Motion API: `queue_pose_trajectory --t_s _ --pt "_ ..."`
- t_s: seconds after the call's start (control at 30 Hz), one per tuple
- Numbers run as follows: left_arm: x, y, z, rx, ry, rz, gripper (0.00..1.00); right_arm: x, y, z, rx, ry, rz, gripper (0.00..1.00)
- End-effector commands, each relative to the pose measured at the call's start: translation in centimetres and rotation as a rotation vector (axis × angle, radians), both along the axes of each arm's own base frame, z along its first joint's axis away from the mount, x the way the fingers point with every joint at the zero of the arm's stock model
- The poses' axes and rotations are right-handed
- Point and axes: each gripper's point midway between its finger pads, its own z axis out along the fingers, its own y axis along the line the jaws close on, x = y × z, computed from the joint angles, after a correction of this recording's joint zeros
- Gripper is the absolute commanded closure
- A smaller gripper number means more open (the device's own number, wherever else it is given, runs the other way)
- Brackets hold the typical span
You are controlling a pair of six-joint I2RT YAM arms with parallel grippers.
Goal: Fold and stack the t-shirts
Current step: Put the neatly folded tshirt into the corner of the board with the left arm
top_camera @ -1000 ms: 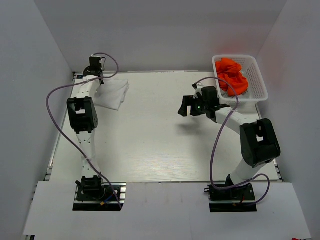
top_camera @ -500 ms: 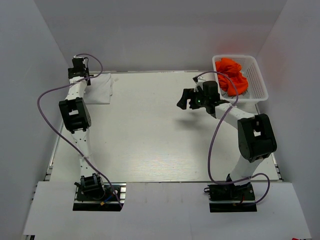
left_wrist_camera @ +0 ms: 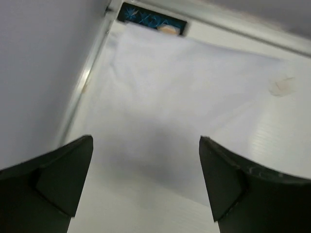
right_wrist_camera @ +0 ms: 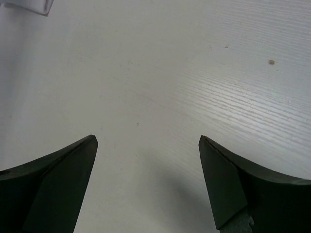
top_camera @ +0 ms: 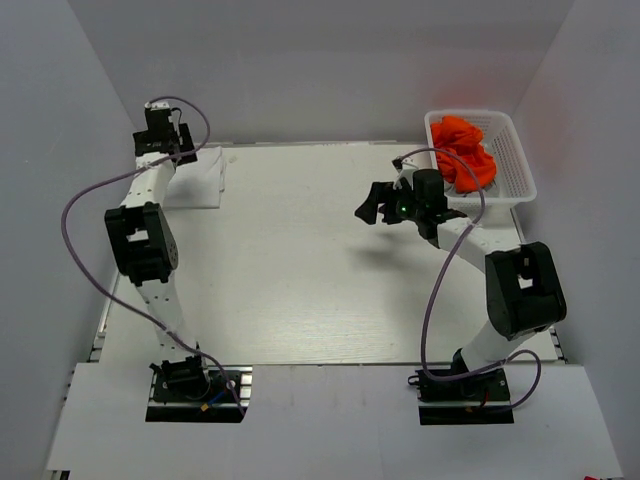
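The left hand (left_wrist_camera: 146, 141) hangs spread, gripping nothing, above the folded white t-shirt (left_wrist_camera: 184, 92). Over the last second the shirt has slid with it into the far-left corner of the desk (top_camera: 300, 280), so the stack's base looks placed. The right hand (top_camera: 378, 203), also spread and empty, has barely moved; it hovers near the basket (top_camera: 522, 170), where the orange t-shirts (top_camera: 463, 150) lie bunched, unfolded.

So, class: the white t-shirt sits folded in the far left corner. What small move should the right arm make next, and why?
Probably swing the right gripper toward the basket and lower it onto the orange t-shirts. Its jaws are open and empty over the table, the white t-shirt already lies folded, and the orange ones are bunched, unfolded.
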Motion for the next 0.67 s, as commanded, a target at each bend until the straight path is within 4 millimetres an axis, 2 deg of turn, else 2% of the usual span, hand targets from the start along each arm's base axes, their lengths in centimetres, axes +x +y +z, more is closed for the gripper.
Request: queue_pose_trajectory --t_s 0.0,0.03,0.07,0.1,0.17,0.2,0.23,0.27,0.3,0.33,0.4,0.5,0.53,0.57,0.63 --pt "-4.3 -10.0 6.2 -0.282 -0.204 -0.172 0.00 -1.2 0.4 2.1 0.082 -0.038 0.015 0.09" --pt "-5.8 -12.7 6.3 -0.360 -0.240 -0.236 0.00 -1.5 0.4 2.1 0.086 -0.026 0.012 0.09" --pt "-8.3 -15.3 9.9 -0.379 -0.335 -0.303 0.00 -2.3 0.1 1.7 0.090 -0.006 0.009 0.09" --pt "-11.0 -16.5 6.0 -0.409 -0.292 -0.313 0.00 -3.2 -0.1 0.8 0.088 0.030 0.011 0.09" --pt "-14.4 -18.3 5.3 -0.453 -0.294 -0.303 0.00 -4.2 0.0 1.4 0.103 0.025 0.029 0.09" --pt "-17.6 -18.8 4.2 -0.473 -0.271 -0.301 0.00 -5.6 -0.4 0.3 0.096 0.051 0.027 0.09" --pt "-19.1 -19.3 3.5 -0.488 -0.264 -0.304 0.00 -5.8 -0.6 0.6 0.106 0.047 0.013 0.09" --pt "-20.6 -19.9 2.8 -0.529 -0.259 -0.288 0.00 -6.4 -0.8 0.0 0.117 0.074 0.002 0.09" --pt "-22.6 -20.4 0.2 -0.533 -0.220 -0.296 0.00 -7.0 -0.9 0.0 0.122 0.077 -0.001 0.09" --pt "-23.2 -20.7 1.6 -0.541 -0.278 -0.327 0.00 -7.4 -0.7 0.0 0.136 0.086 0.007 0.09" --pt "-24.3 -21.0 1.0 -0.532 -0.259 -0.329 0.00 -9.1 0.0 -0.3 0.181 0.100 0.073 0.09" --pt "-25.0 -20.3 0.7 -0.502 -0.244 -0.289 0.00 -9.6 0.1 -0.5 0.214 0.097 0.065 0.09" --pt "-25.2 -20.6 0.7 -0.503 -0.240 -0.298 0.00 -10.3 -0.1 -1.3 0.215 0.117 0.059 0.09" --pt "-25.5 -20.6 0.2 -0.502 -0.228 -0.295 0.00 -10.2 -0.1 -1.0 0.221 0.097 0.060 0.09" --pt "-25.4 -20.6 1.0 -0.503 -0.266 -0.304 0.00 -10.4 -0.3 -1.2 0.211 0.097 0.059 0.09"
